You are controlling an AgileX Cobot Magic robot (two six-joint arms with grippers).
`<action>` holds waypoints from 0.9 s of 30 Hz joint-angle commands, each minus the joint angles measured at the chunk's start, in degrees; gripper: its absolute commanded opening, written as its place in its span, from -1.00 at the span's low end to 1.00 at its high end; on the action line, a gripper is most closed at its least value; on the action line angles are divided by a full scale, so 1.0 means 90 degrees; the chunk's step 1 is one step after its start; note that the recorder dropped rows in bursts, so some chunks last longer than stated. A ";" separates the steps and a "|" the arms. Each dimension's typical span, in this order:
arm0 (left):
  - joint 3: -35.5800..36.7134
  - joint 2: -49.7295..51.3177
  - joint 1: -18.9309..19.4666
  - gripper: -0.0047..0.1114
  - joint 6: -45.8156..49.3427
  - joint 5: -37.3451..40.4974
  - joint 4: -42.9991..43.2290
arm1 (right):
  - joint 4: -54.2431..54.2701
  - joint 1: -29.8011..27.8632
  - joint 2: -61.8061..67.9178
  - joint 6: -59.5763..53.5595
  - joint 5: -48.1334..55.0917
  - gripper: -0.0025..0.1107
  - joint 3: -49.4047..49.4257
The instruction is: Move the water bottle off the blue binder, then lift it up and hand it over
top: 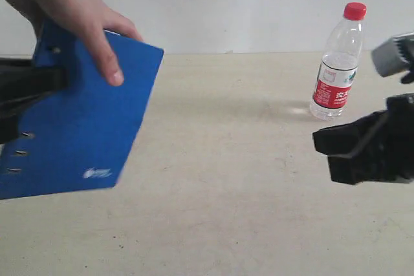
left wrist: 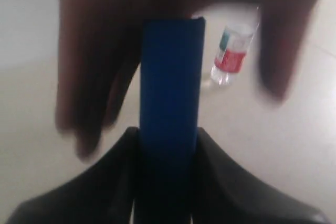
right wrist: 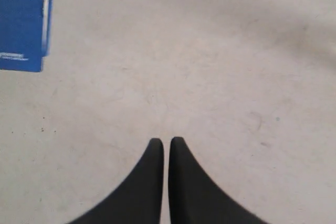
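Observation:
The blue binder [top: 77,127] hangs tilted above the table at the left, its slot holes toward my left arm. My left gripper [left wrist: 168,135] is shut on its edge [left wrist: 170,87]. A person's hand [top: 77,11] grips the binder's top corner from above. The water bottle [top: 337,63], clear with a red cap, stands upright on the table at the back right, also seen small in the left wrist view [left wrist: 231,56]. My right gripper [right wrist: 166,142] is shut and empty, hovering over bare table in front of the bottle; a corner of the binder [right wrist: 21,19] shows in its view.
The beige table [top: 226,179] stretches between the binder and the bottle. A white wall stands behind it. A grey part of the right arm [top: 393,53] sits just right of the bottle.

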 commanded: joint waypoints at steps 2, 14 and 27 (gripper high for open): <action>-0.0305 -0.1371 -0.0012 -0.84 -0.0253 0.0409 -0.0393 | -0.0063 -0.0008 -0.1323 0.0035 -0.0673 -0.96 0.0778; -0.0395 -0.1481 -0.0012 -0.84 -0.0254 0.0133 -0.0393 | 0.0040 -0.0008 -0.1758 0.0156 -0.0736 -0.96 0.1021; -0.0395 -0.1087 -0.0012 0.10 -0.0368 -0.0293 -0.0393 | 0.0040 -0.0008 -0.1758 0.0157 -0.0748 -0.96 0.1021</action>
